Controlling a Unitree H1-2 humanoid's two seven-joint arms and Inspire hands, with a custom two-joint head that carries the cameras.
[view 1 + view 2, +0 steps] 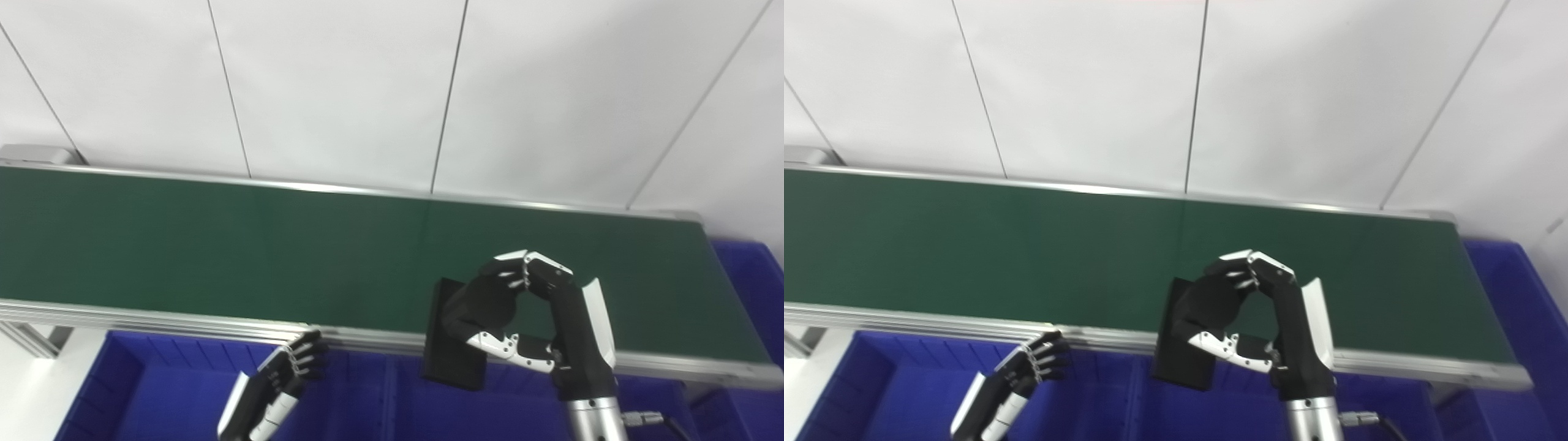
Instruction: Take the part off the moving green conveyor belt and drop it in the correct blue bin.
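Note:
A flat black rectangular part (452, 360) is held upright in my right hand (527, 312), which is shut on it. The part hangs over the near rail of the green conveyor belt (245, 245), its lower end above a blue bin (380, 404). My left hand (288, 373) stays low over the blue bin on the left, fingers curled loosely and holding nothing. The belt surface shows no other part.
Blue bins run along the near side below the belt, with a divider (389, 398) between two of them, and another blue bin (750, 269) sits at the belt's right end. A white panelled wall (392, 86) stands behind the belt.

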